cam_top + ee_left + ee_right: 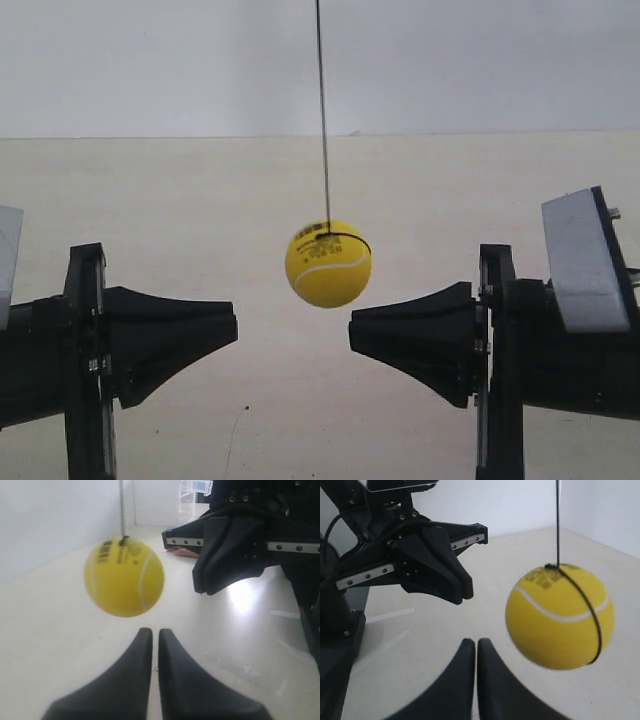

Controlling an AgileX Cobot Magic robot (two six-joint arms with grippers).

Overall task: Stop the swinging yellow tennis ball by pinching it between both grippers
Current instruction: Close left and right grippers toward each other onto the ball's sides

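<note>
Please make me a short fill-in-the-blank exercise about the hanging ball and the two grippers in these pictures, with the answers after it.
1. The yellow tennis ball hangs from a thin dark ____.
2. The fingers of the left gripper and of the right gripper are ____, not open.
3. The ball touches ____ of these grippers.
Answers: string; shut; neither.

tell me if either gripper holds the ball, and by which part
Nothing is held. The yellow tennis ball hangs free on its string, with the left gripper and right gripper both shut and clear of it.
</note>
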